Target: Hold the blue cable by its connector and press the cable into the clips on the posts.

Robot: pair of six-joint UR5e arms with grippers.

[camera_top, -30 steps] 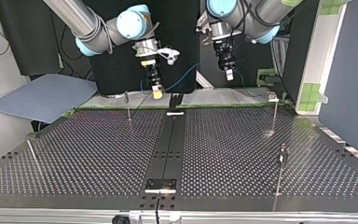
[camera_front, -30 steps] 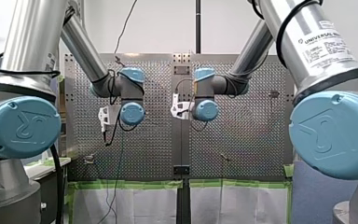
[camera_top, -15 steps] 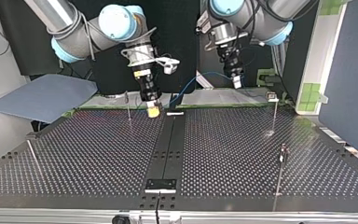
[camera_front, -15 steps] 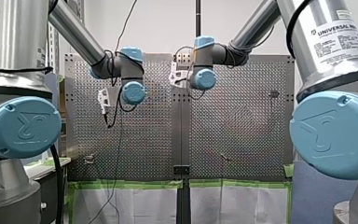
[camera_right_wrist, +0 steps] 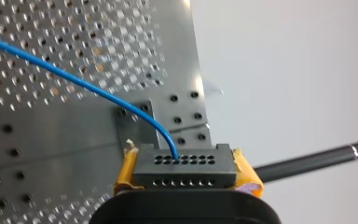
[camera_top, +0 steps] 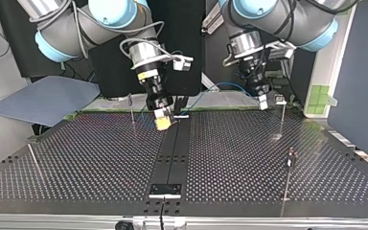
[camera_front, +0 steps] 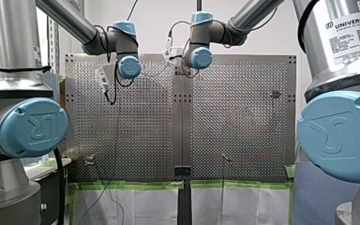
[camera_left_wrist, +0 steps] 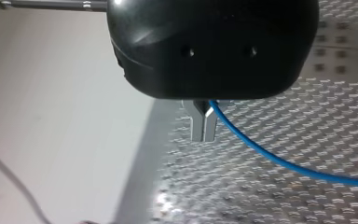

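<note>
Currently our right gripper (camera_right_wrist: 185, 173) clamps the connector (camera_right_wrist: 185, 164), left gripper (camera_left_wrist: 203, 127) pinches the blue cable (camera_left_wrist: 279, 161); overtension could unplug it.

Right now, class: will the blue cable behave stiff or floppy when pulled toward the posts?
Probably floppy: the blue cable leaves the connector in a loose curve. Likely light, since it looks thin. It may slacken unless kept taut.

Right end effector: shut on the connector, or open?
Shut. Right wrist view: yellow pads clamp both sides of the grey connector, with the blue cable running out of it.
</note>
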